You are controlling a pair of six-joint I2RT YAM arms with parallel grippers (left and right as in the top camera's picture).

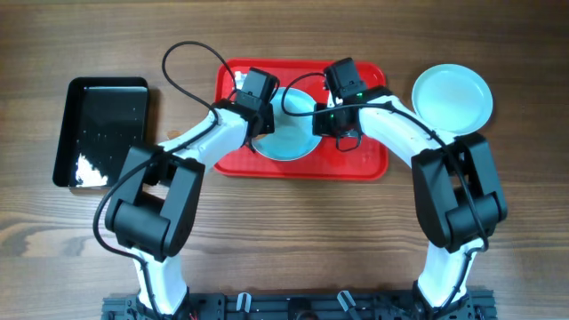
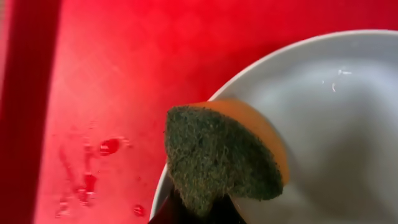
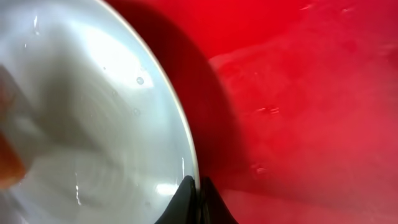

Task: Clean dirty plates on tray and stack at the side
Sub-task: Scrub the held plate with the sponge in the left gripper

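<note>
A pale blue plate sits tilted on the red tray. My right gripper is shut on the plate's rim and holds that edge up; the right wrist view shows the rim pinched between the fingers. My left gripper is shut on a green and orange sponge that rests on the plate's left edge. Another clean plate lies on the table to the right of the tray. I see no third plate.
A black rectangular tray with water drops lies at the far left. Drops of water lie on the red tray's floor. Cables arch over the tray's far side.
</note>
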